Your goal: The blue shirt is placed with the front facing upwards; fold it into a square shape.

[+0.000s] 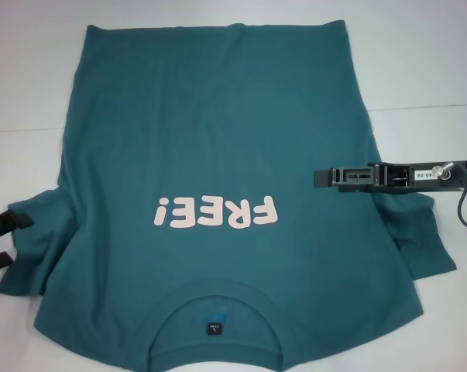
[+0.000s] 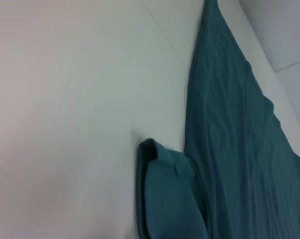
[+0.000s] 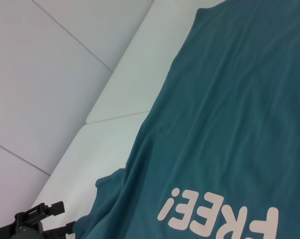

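Observation:
The blue shirt (image 1: pixel 218 139) lies spread flat on the white table, front up, with the pink "FREE!" lettering (image 1: pixel 218 211) and its collar (image 1: pixel 215 314) nearest me. My left gripper (image 1: pixel 2 242) sits at the table's left edge, open, its two black fingers either side of the left sleeve's (image 1: pixel 33 248) hem. The same gripper (image 3: pixel 35 219) shows far off in the right wrist view. My right gripper (image 1: pixel 320 177) hovers over the shirt's right side, just beyond the right sleeve (image 1: pixel 419 240). In the left wrist view the sleeve (image 2: pixel 164 199) is bunched beside the shirt's side edge (image 2: pixel 239 149).
The white table (image 1: pixel 32 77) shows bare on both sides of the shirt and past its hem at the far end. A seam line in the table (image 3: pixel 115 117) runs across beyond the shirt's side.

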{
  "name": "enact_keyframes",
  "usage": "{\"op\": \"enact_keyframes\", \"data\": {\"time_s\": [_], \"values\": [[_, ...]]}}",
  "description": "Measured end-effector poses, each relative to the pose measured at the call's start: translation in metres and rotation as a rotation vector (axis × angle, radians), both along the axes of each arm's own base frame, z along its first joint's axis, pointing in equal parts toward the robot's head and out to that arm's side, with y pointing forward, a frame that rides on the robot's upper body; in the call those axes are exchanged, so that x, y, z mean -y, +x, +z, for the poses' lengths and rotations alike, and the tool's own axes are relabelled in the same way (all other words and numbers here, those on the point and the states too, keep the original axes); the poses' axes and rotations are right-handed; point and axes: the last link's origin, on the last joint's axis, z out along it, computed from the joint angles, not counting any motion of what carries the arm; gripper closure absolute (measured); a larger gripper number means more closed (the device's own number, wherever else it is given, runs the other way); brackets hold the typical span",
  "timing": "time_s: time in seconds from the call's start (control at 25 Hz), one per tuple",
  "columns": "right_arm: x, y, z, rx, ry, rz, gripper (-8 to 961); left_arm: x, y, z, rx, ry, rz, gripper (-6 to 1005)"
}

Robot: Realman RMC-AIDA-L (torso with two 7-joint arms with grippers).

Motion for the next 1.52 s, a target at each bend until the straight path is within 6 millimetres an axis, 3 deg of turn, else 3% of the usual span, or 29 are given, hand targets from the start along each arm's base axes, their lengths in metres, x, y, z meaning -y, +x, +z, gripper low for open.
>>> {"op": "enact_keyframes", "data": {"time_s": [0.64, 1.4, 1.52], "values": [[0.001, 0.002, 0.000, 0.001, 0.001, -0.005, 39, -0.005, 0.007, -0.012, 0.009, -0.036, -0.020, 77], [0.001, 0.003, 0.001, -0.005, 0.008, -0.011, 39, -0.016, 0.013, -0.011, -0.005, -0.059, -0.010, 82], [0.001, 0.003, 0.001, -0.005, 0.008, -0.011, 39, -0.015, 0.012, -0.010, -0.008, -0.062, -0.004, 165]]}}
